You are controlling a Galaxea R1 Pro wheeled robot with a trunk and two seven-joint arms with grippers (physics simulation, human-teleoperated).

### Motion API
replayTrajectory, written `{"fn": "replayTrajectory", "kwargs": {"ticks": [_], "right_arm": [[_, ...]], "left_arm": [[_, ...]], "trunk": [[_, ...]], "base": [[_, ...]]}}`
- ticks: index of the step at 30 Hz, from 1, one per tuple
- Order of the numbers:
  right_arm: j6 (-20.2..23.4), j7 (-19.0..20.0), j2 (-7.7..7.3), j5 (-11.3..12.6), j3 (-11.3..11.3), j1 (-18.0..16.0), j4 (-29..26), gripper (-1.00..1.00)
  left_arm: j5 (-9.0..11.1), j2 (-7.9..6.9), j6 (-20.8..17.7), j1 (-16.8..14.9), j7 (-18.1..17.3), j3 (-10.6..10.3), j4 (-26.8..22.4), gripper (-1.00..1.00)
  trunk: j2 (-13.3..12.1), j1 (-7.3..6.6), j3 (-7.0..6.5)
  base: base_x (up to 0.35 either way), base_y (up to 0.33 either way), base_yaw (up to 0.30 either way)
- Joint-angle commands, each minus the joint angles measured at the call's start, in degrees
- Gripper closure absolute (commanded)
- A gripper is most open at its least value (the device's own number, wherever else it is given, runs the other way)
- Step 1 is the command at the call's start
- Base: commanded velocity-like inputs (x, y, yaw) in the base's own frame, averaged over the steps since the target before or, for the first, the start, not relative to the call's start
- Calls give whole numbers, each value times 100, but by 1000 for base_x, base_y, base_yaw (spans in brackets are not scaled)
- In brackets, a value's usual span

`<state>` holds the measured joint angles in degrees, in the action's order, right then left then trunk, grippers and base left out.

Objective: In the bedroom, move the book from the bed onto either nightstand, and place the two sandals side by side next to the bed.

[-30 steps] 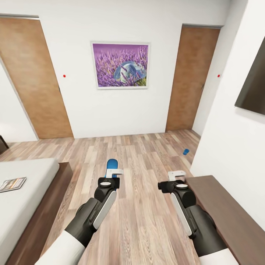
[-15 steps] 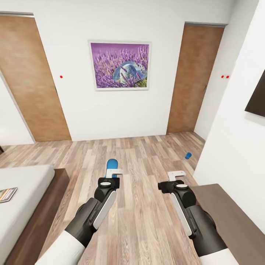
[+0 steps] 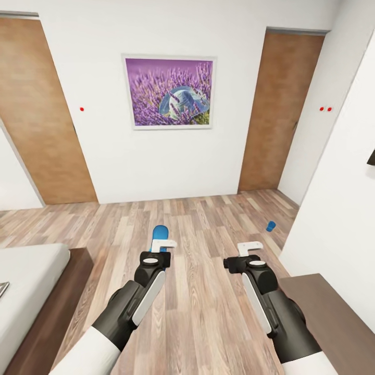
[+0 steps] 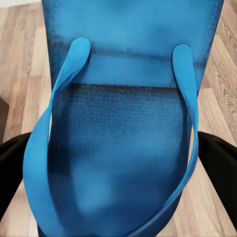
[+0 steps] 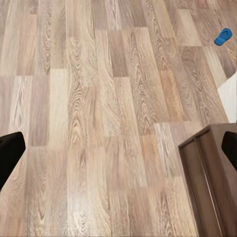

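1. Currently the left gripper [image 3: 158, 240] is held out over the wood-plank floor [image 3: 208, 312] with a blue sandal [image 3: 159, 232] clamped in its fingers; the sandal's rounded end sticks out past the fingers, pointing toward the far wall.
2. Left wrist view: the held sandal [image 4: 121, 118] lies close under the camera, strap side facing it, with the dark fingers [image 4: 217, 163] touching it on either side.
3. Right gripper [image 3: 249, 250] is level with the left one, fingers spread apart and holding nothing; in the right wrist view the finger [image 5: 10, 158] tips sit at opposite edges with bare floor between them.
4. Second sandal [image 3: 271, 226] lies flat on the floor near the right-hand white wall, well apart from both grippers; it shows small in the right wrist view [image 5: 223, 36].
5. Bed [image 3: 31, 281] is at the robot's left: grey mattress on a dark brown frame. A thin sliver of the book [image 3: 2, 288] rests on the mattress at the picture's edge.
6. A dark brown cabinet [image 3: 333, 312] stands against the right wall, just beside the right arm.
7. Far wall: lavender picture [image 3: 169, 92] between two wooden doors [image 3: 36, 114].
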<state>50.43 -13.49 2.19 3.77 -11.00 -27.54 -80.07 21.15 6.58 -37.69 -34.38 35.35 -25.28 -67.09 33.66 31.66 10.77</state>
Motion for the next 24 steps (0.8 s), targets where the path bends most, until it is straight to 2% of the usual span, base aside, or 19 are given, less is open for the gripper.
{"fn": "replayTrajectory", "kwargs": {"ticks": [1,12,20,24], "right_arm": [[20,-46,0,39,-6,-6,-4,-100],[12,-49,1,45,-7,-6,-5,-100],[27,-49,1,53,-7,-6,7,-100],[28,-49,1,47,-7,-6,8,-100]], "left_arm": [[54,-3,-11,-7,60,-12,-6,100],[69,-7,-3,-7,66,13,8,100],[90,-3,-2,-7,64,58,259,100],[249,-6,-2,-7,64,64,303,100]], "trunk": [[9,6,10],[9,6,10],[9,6,10],[9,6,10]], "base": [[336,15,0],[336,5,-9],[337,0,-217],[338,0,-277]]}}
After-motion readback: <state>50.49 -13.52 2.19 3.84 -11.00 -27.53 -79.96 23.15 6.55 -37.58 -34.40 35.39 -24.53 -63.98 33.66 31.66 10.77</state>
